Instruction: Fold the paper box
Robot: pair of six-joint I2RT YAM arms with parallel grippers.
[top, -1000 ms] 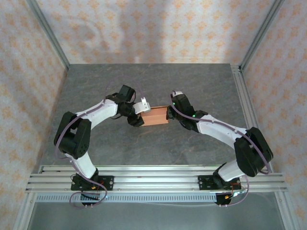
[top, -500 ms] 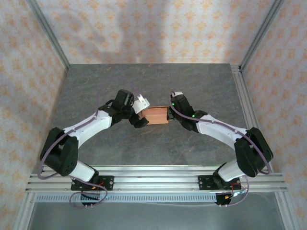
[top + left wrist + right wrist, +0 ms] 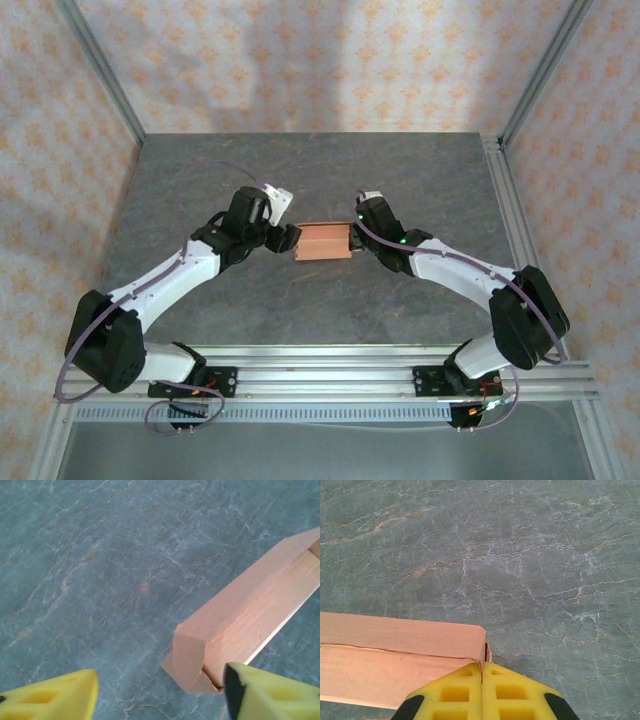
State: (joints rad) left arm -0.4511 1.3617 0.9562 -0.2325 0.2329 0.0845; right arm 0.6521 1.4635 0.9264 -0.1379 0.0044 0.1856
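Note:
The paper box [image 3: 322, 242] is a small salmon-orange rectangular box held level above the table's middle. My right gripper [image 3: 351, 239] is at its right end. In the right wrist view the yellow fingers [image 3: 450, 695] are pressed together, and the right gripper [image 3: 482, 682] is shut on the thin card edge at the end of the paper box [image 3: 395, 650]. My left gripper [image 3: 291, 240] is at the box's left end, open. In the left wrist view the folded end flap of the paper box [image 3: 250, 615] lies between the fingers of the left gripper [image 3: 160, 700], close to the right pad [image 3: 270, 695].
The grey stone-patterned table [image 3: 320, 170] has aluminium rails [image 3: 320, 365] along its near edge and a frame post [image 3: 505, 190] along its right side. Patterned walls close off the back and both sides.
The left arm has stretched out and its wrist has turned, with the gripper now higher at the box's left end. The box has gone from slightly tilted to level. The right arm has held still.

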